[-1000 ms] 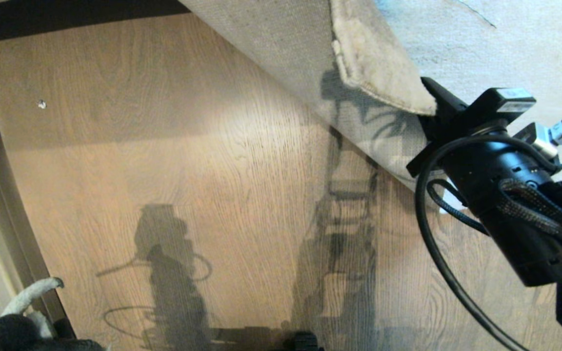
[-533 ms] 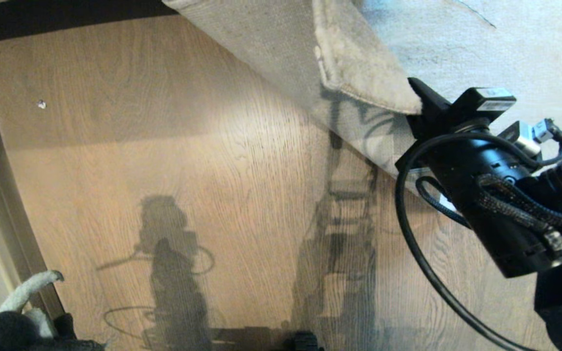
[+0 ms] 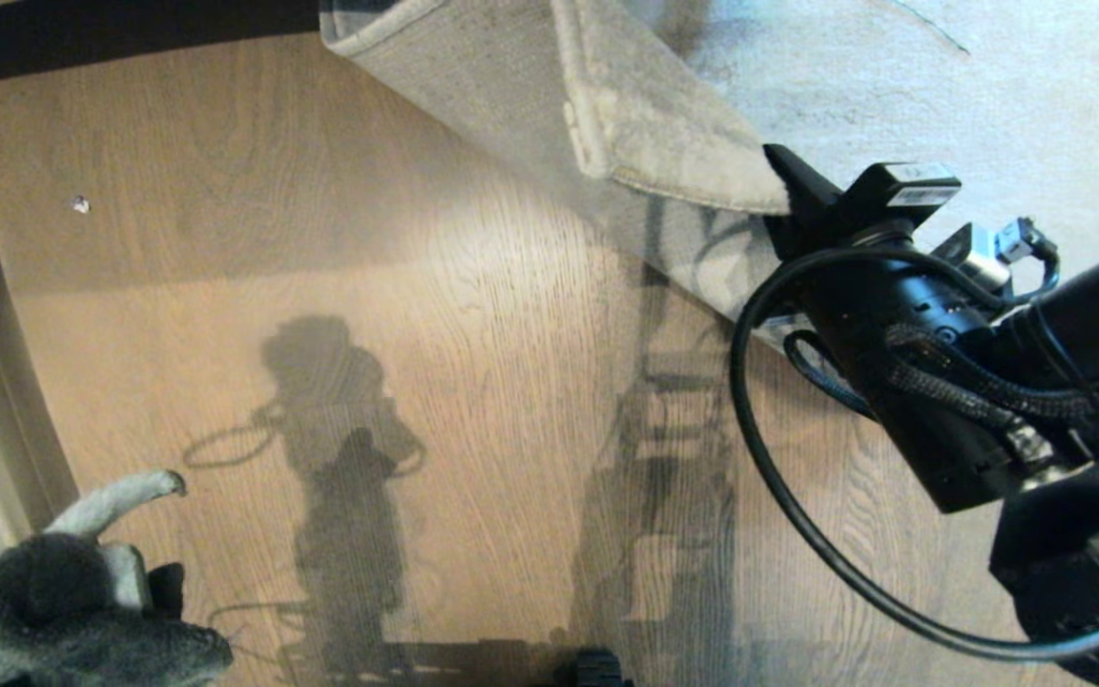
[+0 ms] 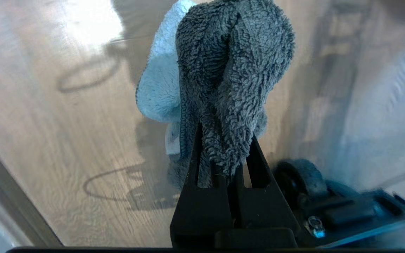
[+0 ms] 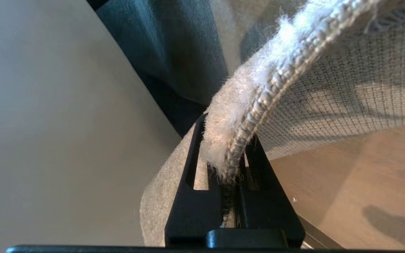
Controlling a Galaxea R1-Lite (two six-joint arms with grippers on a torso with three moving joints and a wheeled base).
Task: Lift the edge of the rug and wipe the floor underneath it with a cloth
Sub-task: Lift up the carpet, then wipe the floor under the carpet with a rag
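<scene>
**Rug corner held up, cloth waiting at near left**

The right gripper [image 3: 783, 186], at right, has its jaws clamped on the hemmed edge of the rug [image 3: 664, 143]. The corner is lifted off the floor [image 3: 321, 286] and folded over, woven backing [image 5: 346, 91] turned up beside the bare planks. The rest of the rug lies flat at the far right. The left gripper [image 4: 223, 165] sits at the near left corner, jaws pinched on the cloth [image 3: 63, 592], a fuzzy dark grey bundle with a pale part, held above the floor. Arm shadows fall across the planks.
</scene>
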